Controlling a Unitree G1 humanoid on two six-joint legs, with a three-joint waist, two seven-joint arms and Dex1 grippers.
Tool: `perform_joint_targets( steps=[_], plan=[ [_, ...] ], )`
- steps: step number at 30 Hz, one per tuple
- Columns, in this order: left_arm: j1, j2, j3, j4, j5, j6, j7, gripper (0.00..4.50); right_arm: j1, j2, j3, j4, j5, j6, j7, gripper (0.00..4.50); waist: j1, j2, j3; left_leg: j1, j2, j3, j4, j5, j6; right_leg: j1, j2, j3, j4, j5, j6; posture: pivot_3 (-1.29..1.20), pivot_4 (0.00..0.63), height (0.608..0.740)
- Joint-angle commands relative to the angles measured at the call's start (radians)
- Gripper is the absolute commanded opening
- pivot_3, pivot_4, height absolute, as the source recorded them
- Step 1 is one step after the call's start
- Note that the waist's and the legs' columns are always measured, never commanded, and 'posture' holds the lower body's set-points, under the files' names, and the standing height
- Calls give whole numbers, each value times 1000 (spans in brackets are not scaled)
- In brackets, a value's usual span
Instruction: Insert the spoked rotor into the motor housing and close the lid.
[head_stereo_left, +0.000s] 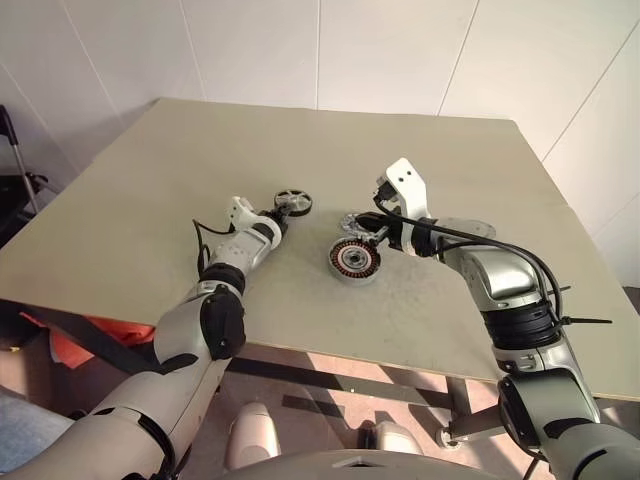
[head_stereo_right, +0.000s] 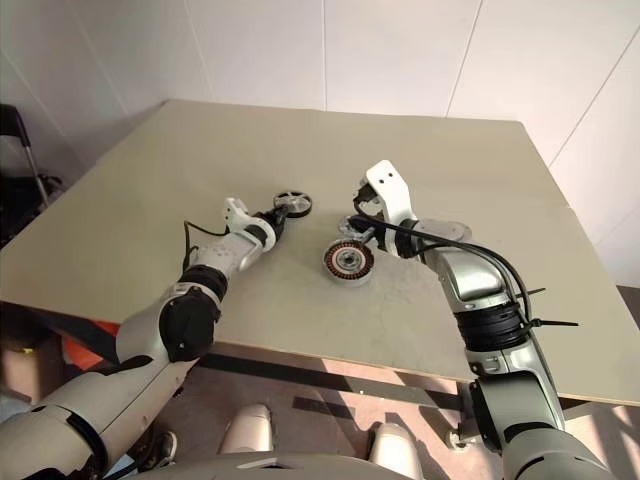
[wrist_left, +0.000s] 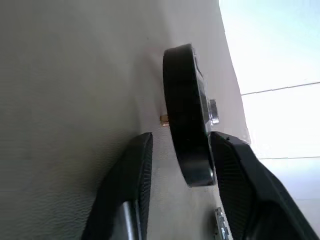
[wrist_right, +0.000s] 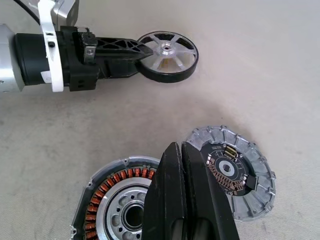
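We see the left gripper (wrist_right: 142, 50) reaching out over the table (head_stereo_left: 140, 200) with the spoked rotor (wrist_right: 168, 56) at its fingertips. In the left wrist view the rotor's black rim sits between the two black fingers (wrist_left: 127, 185): one finger lies against its spoked face, the other is on the far side of the rim with a little gap showing. We cannot tell whether the claw is really clamped on the rotor or only closing round it. In the right wrist view the rotor appears to lie flat on the table, spokes and silver hub facing up, with the left fingers overlapping its near edge.

The right gripper (wrist_right: 181, 150) hovers with its two fingers pressed together, holding nothing. Just below its tips lie the other two parts. The motor housing (wrist_right: 120, 205) lies to one side of the closed fingers, copper-red windings up, partly hidden by them. The lid (wrist_right: 237, 180) lies to their other side, just beside the housing, its inner face showing. The rotor lies well beyond the right fingertips, apart from the housing and the lid.
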Motion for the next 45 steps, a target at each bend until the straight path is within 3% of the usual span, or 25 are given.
perform_joint_targets(
  steps=[1,6,10,16,24,31,45],
  plan=[
    [-27,12,12,0,-10,-17,22,429,-18,-4,-31,-36,15,-4,-7,0,-1,0,0,0,0,0,0,0,0,0,0,0,0,0,0,0,0,740],
    [-25,19,5,-4,-5,15,1,417,-21,-2,-30,-32,18,-7,-11,0,-1,0,0,0,0,0,0,0,0,0,0,0,0,0,0,0,0,740],
    [-22,25,2,-39,-35,139,-117,417,-23,-24,-45,-9,7,-22,-15,0,0,0,0,0,0,0,0,0,0,0,0,-1,0,0,0,0,0,740],
    [48,29,-47,-191,-75,401,-268,417,-32,-185,-82,272,-127,-168,-96,0,16,0,1,-1,-1,0,0,0,0,0,-3,-2,0,0,0,0,0,740],
    [259,-26,-121,-556,-177,789,-211,417,-59,-270,-85,597,-266,-335,-233,0,-3,1,2,-2,-1,1,0,-1,1,-1,-2,-3,0,0,-1,0,0,740],
    [330,-103,-208,-663,-175,881,-191,417,-40,-226,-80,590,-272,-349,-221,0,-13,1,3,-2,-1,1,4,-4,7,1,-3,-2,0,0,-1,0,0,740],
    [296,-98,-209,-704,-257,1002,-221,417,0,-223,-105,550,-267,-341,-221,0,-9,2,3,-8,-1,1,8,-7,12,0,-3,-3,-1,0,0,0,0,740]
  ],
)
